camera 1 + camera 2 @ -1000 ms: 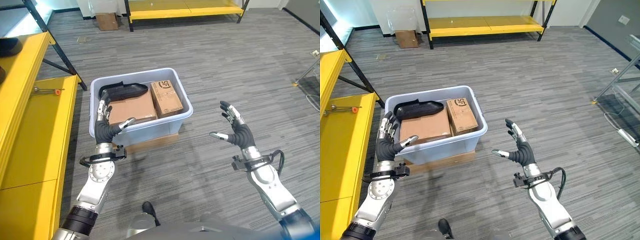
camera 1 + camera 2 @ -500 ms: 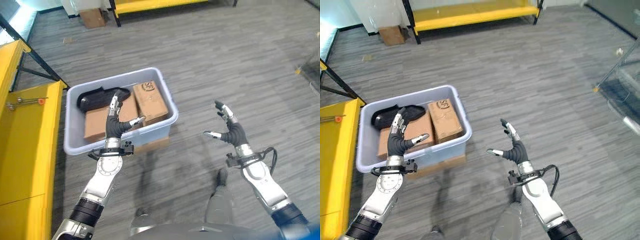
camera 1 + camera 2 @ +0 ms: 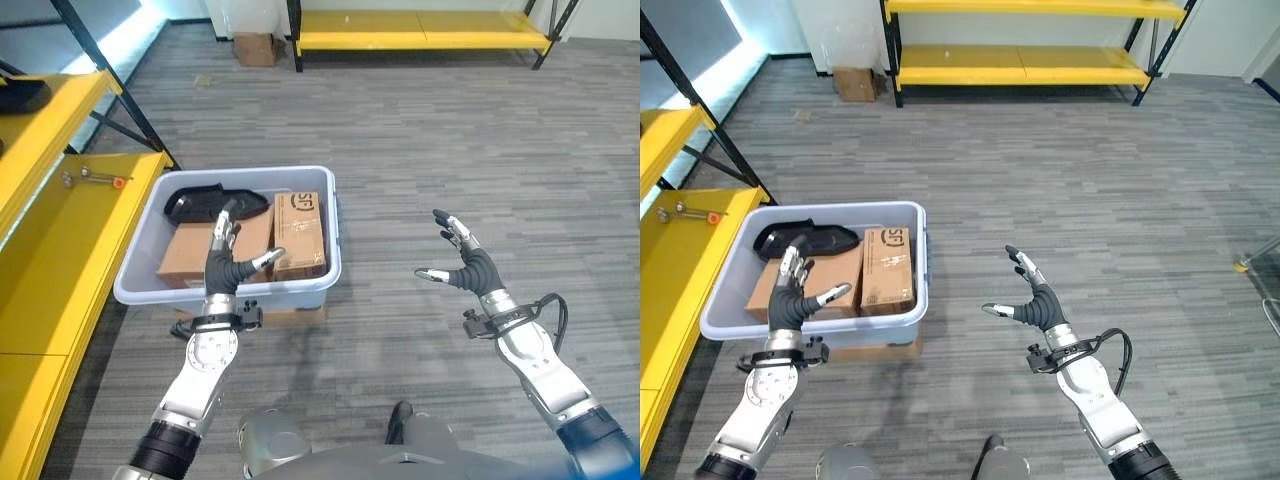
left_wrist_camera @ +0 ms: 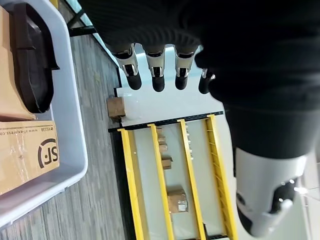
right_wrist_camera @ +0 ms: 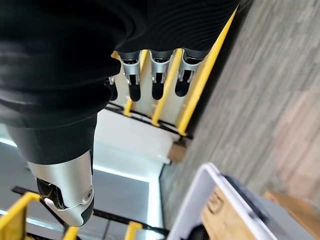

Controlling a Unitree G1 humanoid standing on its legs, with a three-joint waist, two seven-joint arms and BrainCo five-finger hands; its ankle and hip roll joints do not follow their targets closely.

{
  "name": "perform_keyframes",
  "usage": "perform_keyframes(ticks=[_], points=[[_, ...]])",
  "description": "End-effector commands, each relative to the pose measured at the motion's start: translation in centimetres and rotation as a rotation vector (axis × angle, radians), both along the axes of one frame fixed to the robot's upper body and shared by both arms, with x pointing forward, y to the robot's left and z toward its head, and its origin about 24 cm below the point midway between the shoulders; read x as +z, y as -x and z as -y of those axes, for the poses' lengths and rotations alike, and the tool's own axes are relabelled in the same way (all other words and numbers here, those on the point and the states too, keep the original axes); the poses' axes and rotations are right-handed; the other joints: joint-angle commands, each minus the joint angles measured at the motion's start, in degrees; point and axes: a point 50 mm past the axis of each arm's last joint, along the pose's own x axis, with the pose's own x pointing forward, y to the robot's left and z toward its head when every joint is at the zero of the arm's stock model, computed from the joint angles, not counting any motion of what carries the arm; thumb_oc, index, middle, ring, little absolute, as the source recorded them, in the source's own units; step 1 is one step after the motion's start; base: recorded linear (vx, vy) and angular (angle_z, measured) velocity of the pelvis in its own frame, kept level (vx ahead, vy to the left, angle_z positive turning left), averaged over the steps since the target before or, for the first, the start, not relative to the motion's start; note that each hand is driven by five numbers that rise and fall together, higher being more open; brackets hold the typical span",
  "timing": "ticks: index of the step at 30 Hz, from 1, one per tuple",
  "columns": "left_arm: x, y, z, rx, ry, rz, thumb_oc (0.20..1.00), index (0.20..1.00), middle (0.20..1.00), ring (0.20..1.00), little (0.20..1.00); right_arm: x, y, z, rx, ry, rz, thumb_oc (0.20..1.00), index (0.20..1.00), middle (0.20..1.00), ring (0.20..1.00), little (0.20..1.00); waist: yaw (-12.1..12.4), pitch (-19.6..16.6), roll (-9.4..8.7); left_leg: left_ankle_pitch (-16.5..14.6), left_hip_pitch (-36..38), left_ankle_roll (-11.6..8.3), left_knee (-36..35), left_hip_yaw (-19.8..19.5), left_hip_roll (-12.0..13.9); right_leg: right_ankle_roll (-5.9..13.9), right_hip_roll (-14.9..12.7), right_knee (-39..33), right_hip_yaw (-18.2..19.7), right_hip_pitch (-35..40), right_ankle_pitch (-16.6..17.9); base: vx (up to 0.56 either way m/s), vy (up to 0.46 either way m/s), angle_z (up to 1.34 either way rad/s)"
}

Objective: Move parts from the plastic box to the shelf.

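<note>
A pale plastic box (image 3: pixel 326 270) stands on the floor over a low wooden pallet. It holds a black moulded part (image 3: pixel 205 203), a wide cardboard box (image 3: pixel 195 252) and a narrower printed carton (image 3: pixel 301 234). My left hand (image 3: pixel 223 268) is raised at the box's near rim, fingers straight and spread, holding nothing. My right hand (image 3: pixel 470 266) hovers over bare floor to the right of the box, open and empty. In the left wrist view the box (image 4: pixel 70 145) and the black part (image 4: pixel 32 60) show beyond the fingers (image 4: pixel 157 77).
A yellow shelf (image 3: pixel 60 260) runs along the left, with a small tool (image 3: pixel 90 179) lying on it. Another yellow rack (image 3: pixel 420 28) stands at the far wall, a cardboard box (image 3: pixel 254 48) beside it. Grey floor stretches between.
The camera has shifted, so the box now sits further to the left. Both hands stay open and raised, the left still by the box's near rim.
</note>
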Motion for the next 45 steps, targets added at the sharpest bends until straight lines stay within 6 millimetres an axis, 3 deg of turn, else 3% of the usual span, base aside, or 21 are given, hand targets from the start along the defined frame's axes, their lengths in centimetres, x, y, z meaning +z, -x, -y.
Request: perform_keyframes(ticks=[1, 2, 4, 5, 8, 10, 14, 17, 22, 23, 28, 36, 40, 41, 43, 44, 45], points=[[2.1, 0.2, -1.1, 0.035, -0.020, 0.118, 1.000, 1.000, 1.000, 1.000, 1.000, 2.3, 0.6, -1.2, 0.070, -0.080, 0.122, 1.000, 1.000, 1.000, 1.000, 1.000, -1.0, 0.8, -0.09, 1.2, 3.8, 1.21, -4.3, 0.3, -2.1, 1.48, 1.9, 1.8, -0.4, 2.4, -3.3, 0.24, 0.276, -0.29], [1.8, 0.3, -1.3, 0.038, -0.012, 0.111, 1.000, 1.000, 1.000, 1.000, 1.000, 2.2, 0.8, -1.0, 0.066, -0.077, 0.117, 1.000, 1.000, 1.000, 1.000, 1.000, -1.3, 0.8, 0.05, 3.1, 4.1, 0.42, -6.5, 0.3, -0.2, 1.61, 1.7, 2.4, -0.3, 2.4, -3.8, 0.19, 0.234, -0.28], [1.6, 0.2, -1.3, 0.028, -0.008, 0.105, 1.000, 1.000, 1.000, 1.000, 1.000, 2.1, 0.8, -0.9, 0.056, -0.078, 0.120, 1.000, 1.000, 1.000, 1.000, 1.000, -1.8, 1.0, 0.07, 3.5, 4.7, 0.03, -6.6, 1.0, 1.1, 1.53, 1.4, 3.5, -0.3, 2.2, -4.6, 0.18, 0.289, -0.26], [1.4, -0.3, -0.9, 0.004, -0.011, 0.100, 1.000, 1.000, 1.000, 1.000, 1.000, 1.9, 0.6, -0.8, 0.053, -0.081, 0.109, 1.000, 1.000, 1.000, 1.000, 1.000, -2.4, 1.0, -0.13, 0.8, 5.6, 0.76, -6.0, 2.5, 0.8, 1.71, 0.7, 5.5, -1.2, 2.0, -5.5, 0.20, 0.304, -0.07], [1.3, -0.5, -0.6, -0.016, -0.008, 0.094, 1.000, 1.000, 1.000, 1.000, 1.000, 1.8, 0.5, -0.8, 0.066, -0.111, 0.090, 1.000, 1.000, 1.000, 1.000, 1.000, -2.4, 0.9, -0.50, -0.8, 5.9, 1.23, -5.4, 2.6, 0.0, 1.98, 0.2, 6.3, -1.8, 2.0, -5.7, 0.14, 0.181, 0.11], [1.1, -0.9, 0.2, -0.058, -0.019, 0.079, 1.000, 1.000, 1.000, 1.000, 1.000, 0.8, 0.5, -0.6, 0.078, -0.252, -0.016, 1.000, 1.000, 1.000, 1.000, 1.000, -2.3, 0.9, -1.41, -3.3, 6.6, 2.61, -4.7, 2.1, -3.4, 2.54, -0.3, 7.2, -1.8, 2.1, -5.6, 0.27, 0.274, 0.07], [1.0, -0.9, 0.4, -0.078, -0.050, 0.079, 1.000, 1.000, 1.000, 1.000, 1.000, -0.2, 0.8, -0.5, 0.070, -0.362, -0.074, 1.000, 1.000, 1.000, 1.000, 1.000, -1.8, 0.8, -1.81, -4.0, 7.5, 3.75, -5.5, 2.4, -6.1, 3.64, -0.7, 6.9, -2.0, 1.8, -4.3, 0.15, 0.150, 0.28], [1.0, -0.7, 0.1, -0.067, -0.053, 0.080, 1.000, 1.000, 1.000, 1.000, 1.000, -0.5, 0.8, -1.0, 0.091, -0.421, -0.083, 1.000, 1.000, 1.000, 1.000, 1.000, -1.2, 1.1, -1.46, -4.0, 8.3, 4.57, -7.1, 3.0, -7.3, 4.91, -1.8, 7.5, -2.7, 0.4, -3.5, 0.06, 0.085, 0.13], [1.2, -0.7, 0.1, -0.068, -0.054, 0.082, 1.000, 1.000, 1.000, 1.000, 1.000, -0.6, 0.8, -1.6, 0.094, -0.457, -0.093, 1.000, 1.000, 1.000, 1.000, 1.000, -0.7, 1.4, -1.14, -3.8, 8.1, 5.22, -8.1, 3.2, -7.9, 5.16, -2.1, 7.6, -2.9, -0.2, -3.6, 0.00, 0.004, -0.05], [-2.1, -0.1, -2.0, 0.055, 0.082, -0.081, 1.000, 1.000, 1.000, 1.000, 1.000, -2.5, 1.0, 0.8, 0.166, -0.399, -0.182, 1.000, 1.000, 1.000, 1.000, 1.000, 1.7, 0.9, -0.75, -7.8, 6.3, 5.07, -0.7, -1.0, -10.8, 4.61, -0.1, 0.8, 0.5, 2.3, -0.7, 0.00, -0.055, 0.02], [-2.8, 1.2, -2.4, 0.056, 0.133, -0.114, 1.000, 1.000, 1.000, 1.000, 1.000, -2.9, 0.6, 1.2, 0.110, -0.435, -0.222, 1.000, 1.000, 1.000, 1.000, 1.000, 2.9, -0.4, -0.81, -6.7, 8.3, 3.57, -2.7, -1.1, -7.7, 3.99, -0.7, -1.9, -3.8, 3.9, 0.6, 0.07, -0.216, 0.17], [-3.2, 1.7, -2.8, 0.058, 0.125, -0.150, 1.000, 1.000, 1.000, 1.000, 1.000, -3.0, 1.1, 0.7, 0.129, -0.402, -0.218, 1.000, 1.000, 1.000, 1.000, 1.000, 2.3, -1.7, -0.57, -5.7, 10.9, 2.29, -5.5, -0.8, -6.1, 3.68, -0.4, -3.5, -5.1, 4.6, 1.2, 0.05, -0.074, 0.14], [-3.2, 2.1, -3.3, 0.067, 0.105, -0.161, 1.000, 1.000, 1.000, 1.000, 1.000, -2.9, 1.1, 0.4, 0.150, -0.400, -0.209, 1.000, 1.000, 1.000, 1.000, 1.000, 2.3, -1.8, -0.26, -4.8, 11.0, 2.14, -6.7, -1.7, -5.7, 3.39, -0.4, -1.8, -4.4, 4.7, -0.3, 0.05, -0.009, 0.01], [-3.2, 2.0, -3.2, 0.054, 0.104, -0.163, 1.000, 1.000, 1.000, 1.000, 1.000, -2.8, 1.1, 0.5, 0.136, -0.404, -0.207, 1.000, 1.000, 1.000, 1.000, 1.000, 1.6, -1.8, -0.25, -4.5, 10.7, 2.11, -6.1, 0.4, -5.2, 3.15, -0.3, -1.5, -5.0, 4.9, -0.7, -0.03, 0.043, 0.46], [-2.9, 1.1, -2.5, 0.011, 0.093, -0.143, 1.000, 1.000, 1.000, 1.000, 1.000, -2.6, 1.2, 0.5, 0.105, -0.404, -0.197, 1.000, 1.000, 1.000, 1.000, 1.000, -0.2, -1.7, -0.28, -3.0, 9.4, 1.71, -1.7, 5.0, -1.7, 2.46, -0.6, 0.2, -6.6, 4.1, -1.5, -0.12, 0.257, 1.45], [-2.9, 1.0, -2.5, 0.018, 0.092, -0.137, 1.000, 1.000, 1.000, 1.000, 1.000, -2.6, 1.1, 0.5, 0.112, -0.400, -0.199, 1.000, 1.000, 1.000, 1.000, 1.000, -0.2, -1.7, -0.14, -1.3, 9.6, 1.17, -1.6, 3.6, 0.3, 2.27, -1.1, 1.8, -6.0, 3.4, -2.3, -0.10, 0.634, 1.18], [-2.7, 0.9, -2.6, 0.029, 0.071, -0.124, 1.000, 1.000, 1.000, 1.000, 1.000, -2.7, 1.1, 0.6, 0.123, -0.397, -0.204, 1.000, 1.000, 1.000, 1.000, 1.000, -0.2, -2.0, 0.14, 2.6, 10.0, -0.35, -2.5, 1.3, 3.6, 2.01, -2.0, 3.8, -4.8, 2.6, -3.4, -0.02, 0.787, 0.53]])
